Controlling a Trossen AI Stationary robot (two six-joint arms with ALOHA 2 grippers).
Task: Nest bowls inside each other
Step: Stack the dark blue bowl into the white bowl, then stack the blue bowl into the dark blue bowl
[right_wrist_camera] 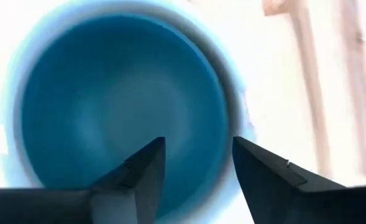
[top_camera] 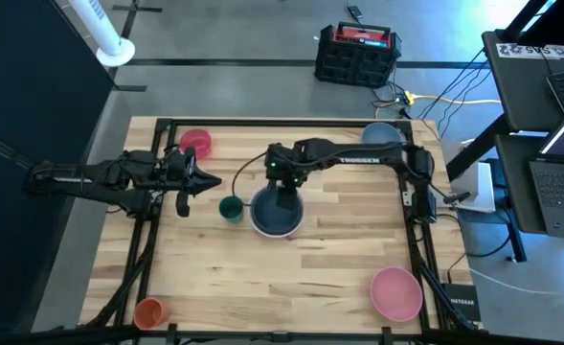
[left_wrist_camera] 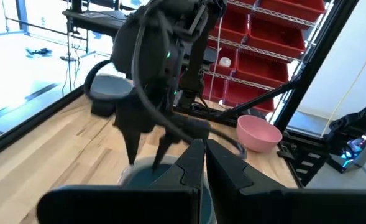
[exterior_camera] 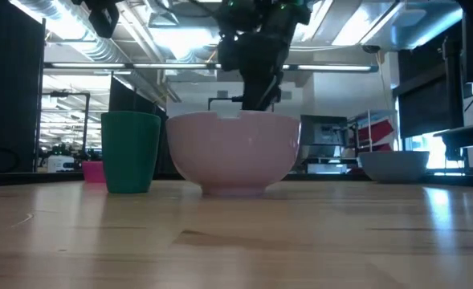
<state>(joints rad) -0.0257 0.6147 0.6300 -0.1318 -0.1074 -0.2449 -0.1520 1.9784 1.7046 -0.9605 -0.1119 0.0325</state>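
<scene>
A dark blue bowl (top_camera: 280, 215) sits nested in a pale pink bowl (top_camera: 255, 218) at the table's middle. My right gripper (right_wrist_camera: 198, 163) hangs open just above them, pointing down, one finger over the blue bowl's (right_wrist_camera: 114, 106) inside and one outside its rim. My left gripper (top_camera: 214, 180) waits shut at the left, level. A pale pink bowl (top_camera: 396, 292) rests on its base near the front right. A grey-blue bowl (top_camera: 381, 134) stands at the far right, and a magenta bowl (top_camera: 195, 142) at the far left.
A green cup (top_camera: 231, 208) stands just left of the nested bowls, and an orange cup (top_camera: 150, 311) at the near left corner. In the low view the outer bowl (exterior_camera: 232, 152) hides the blue one. Bare wood lies along the near middle.
</scene>
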